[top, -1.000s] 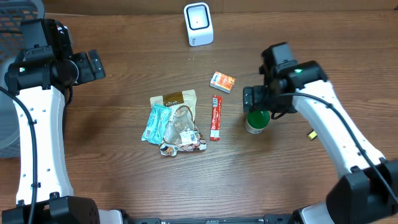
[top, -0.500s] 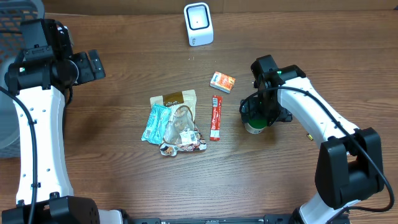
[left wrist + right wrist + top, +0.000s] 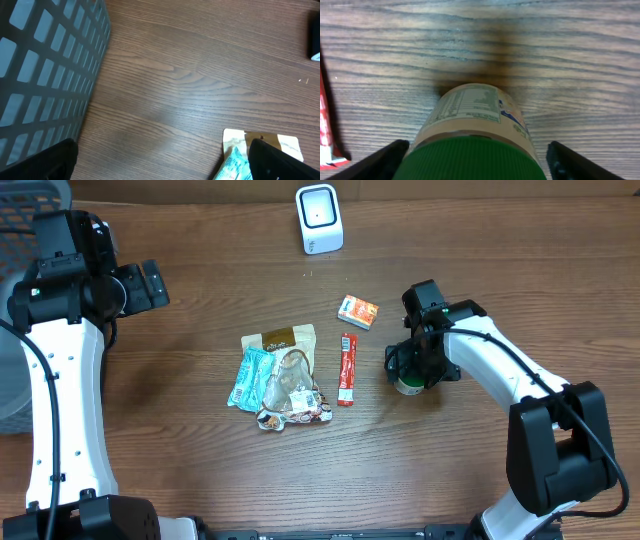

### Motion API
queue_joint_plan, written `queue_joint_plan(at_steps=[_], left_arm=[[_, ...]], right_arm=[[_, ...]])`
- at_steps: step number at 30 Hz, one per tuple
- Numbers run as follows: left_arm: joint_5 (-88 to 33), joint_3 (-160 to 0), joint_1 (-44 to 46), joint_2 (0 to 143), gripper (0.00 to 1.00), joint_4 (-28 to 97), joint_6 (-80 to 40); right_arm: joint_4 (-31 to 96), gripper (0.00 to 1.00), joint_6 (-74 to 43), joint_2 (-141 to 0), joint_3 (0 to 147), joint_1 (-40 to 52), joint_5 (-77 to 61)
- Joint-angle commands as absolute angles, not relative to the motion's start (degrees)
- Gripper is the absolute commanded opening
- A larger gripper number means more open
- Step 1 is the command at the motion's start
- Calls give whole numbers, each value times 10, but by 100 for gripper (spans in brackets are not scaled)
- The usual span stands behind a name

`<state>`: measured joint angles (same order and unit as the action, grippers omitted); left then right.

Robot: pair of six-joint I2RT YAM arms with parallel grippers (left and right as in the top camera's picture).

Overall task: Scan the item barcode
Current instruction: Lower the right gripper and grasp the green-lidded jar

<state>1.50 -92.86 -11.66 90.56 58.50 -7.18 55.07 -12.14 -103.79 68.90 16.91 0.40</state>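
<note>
A tan-labelled bottle (image 3: 408,384) with a green ribbed lid (image 3: 470,160) stands upright right of the table's centre. My right gripper (image 3: 416,366) hangs directly over it. In the right wrist view the right gripper (image 3: 481,161) is open, with its dark fingers (image 3: 395,156) on either side of the lid. The left finger sits close against the lid's edge and a gap shows at the right finger. The label's printed panel (image 3: 470,106) faces the camera. A white scanner (image 3: 319,219) stands at the back centre. My left gripper (image 3: 150,283) is open over bare wood at far left, and the left gripper (image 3: 162,162) holds nothing.
A red stick pack (image 3: 346,369) lies just left of the bottle and an orange box (image 3: 358,311) sits behind it. A pile of snack packets (image 3: 280,375) fills the centre, its teal packet (image 3: 235,165) near my left gripper's right finger. A dark mesh basket (image 3: 45,65) stands at far left.
My right gripper has moved down and slightly left over the bottle, and its fingers have drawn in a little around the lid. The left arm has not moved.
</note>
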Motion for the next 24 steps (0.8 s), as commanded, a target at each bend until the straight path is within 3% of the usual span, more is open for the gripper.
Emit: queue_joint_plan(at_steps=[1, 11, 21, 24], left_arm=[[10, -935, -116, 910, 100, 584, -79], [10, -935, -116, 910, 100, 584, -79], [10, -935, -116, 910, 100, 584, -79], [10, -935, -116, 910, 100, 584, -79]], right_arm=[[547, 86, -124, -1037, 685, 169, 4], [552, 72, -225, -1037, 679, 169, 5], [557, 73, -253, -1037, 679, 169, 4], [546, 77, -236, -1037, 679, 169, 4]])
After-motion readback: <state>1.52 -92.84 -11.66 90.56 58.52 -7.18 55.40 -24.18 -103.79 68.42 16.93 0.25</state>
